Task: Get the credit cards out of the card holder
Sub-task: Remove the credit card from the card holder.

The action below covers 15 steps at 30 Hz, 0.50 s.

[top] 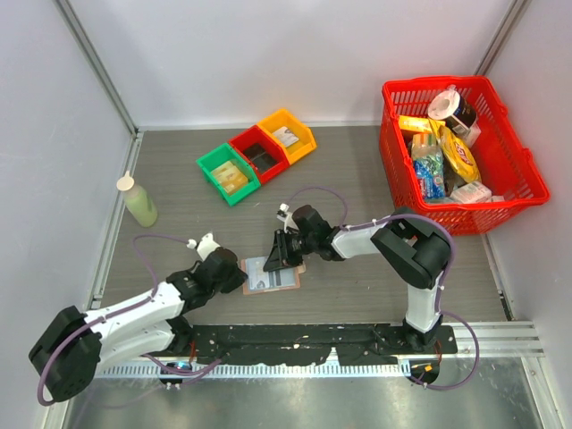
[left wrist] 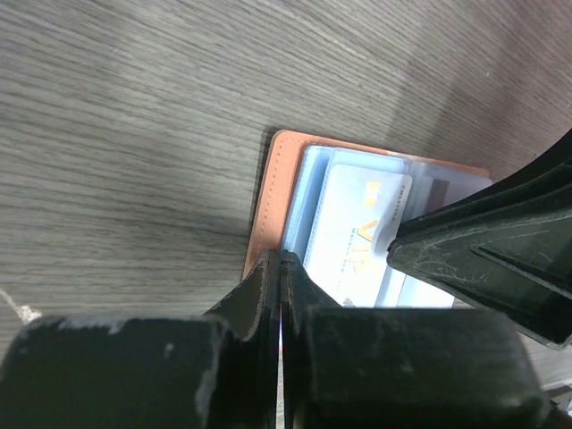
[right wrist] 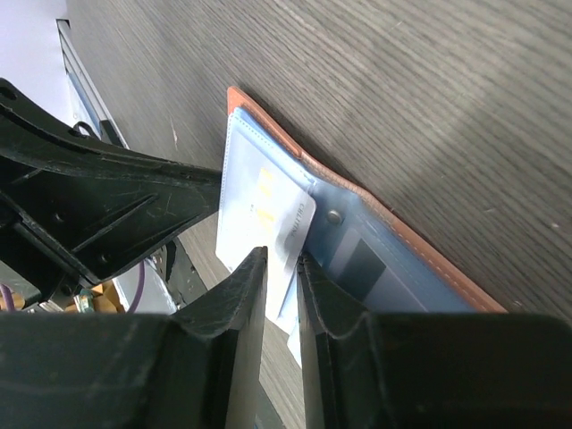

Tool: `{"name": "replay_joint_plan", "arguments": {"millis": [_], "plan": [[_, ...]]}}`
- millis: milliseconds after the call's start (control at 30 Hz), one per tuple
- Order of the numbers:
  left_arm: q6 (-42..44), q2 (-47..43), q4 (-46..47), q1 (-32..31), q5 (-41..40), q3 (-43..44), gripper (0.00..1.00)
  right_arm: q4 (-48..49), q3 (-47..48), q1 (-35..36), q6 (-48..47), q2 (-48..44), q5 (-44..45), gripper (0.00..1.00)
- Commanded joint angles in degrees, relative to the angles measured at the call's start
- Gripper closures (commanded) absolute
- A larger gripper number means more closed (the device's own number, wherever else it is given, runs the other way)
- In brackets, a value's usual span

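A: Fingers (left wrist: 250,304) of the left gripper (left wrist: 281,259), how wide?

B: Pressed hard together, no gap to speak of; tips set against the tan rim of the card holder (left wrist: 271,197), at its near edge in the left wrist view; pinching that rim or only bearing down on it, cannot tell.

A: And the right gripper (right wrist: 279,259)?

B: Fingers (right wrist: 246,295) a slim slot apart, not closed up; showing in that slot, a pale strip of the credit card (left wrist: 357,232); clamped on it or merely straddling it, cannot tell.

A: Look of the credit card?

B: Whitish, with yellow marks on its face; lying aslant across the pale blue lining (right wrist: 241,170); small round stud (right wrist: 333,215) just beside one corner.

A: Whereabouts of the card holder?

B: Spread open and flat on the grey table (top: 357,179), low in the middle of the top view, between the two grippers; left gripper at its 9 o'clock, right gripper reaching in from 2 o'clock, tips well inside its far edge.

A: Round about?

B: Green, red and yellow bins (top: 256,154) in a row at 12 o'clock of the card holder, well apart; red basket (top: 433,81) heaped with packets at 2 o'clock; pale green bottle (top: 138,201) upright at 10 o'clock, near the wall.
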Motion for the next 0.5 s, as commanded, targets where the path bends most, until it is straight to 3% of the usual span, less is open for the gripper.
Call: {"name": "replay_joint_plan", "arguments": {"millis": [0, 200, 467], "plan": [[2.05, -3.49, -6.21, 0.15, -1.23, 2.68, 0.96, 2.33, -0.39, 0.21, 0.33, -1.31, -0.78, 0.75], [2.85, -7.02, -7.81, 0.15, -0.01, 5.68, 0.94, 1.09, -0.03, 0.04, -0.64, -1.22, 0.10, 0.75], [3.64, 1.49, -2.28, 0.06, 1.66, 4.89, 1.00, 1.00, 0.05, 0.04, -0.55, -1.31, 0.19, 0.75]]}}
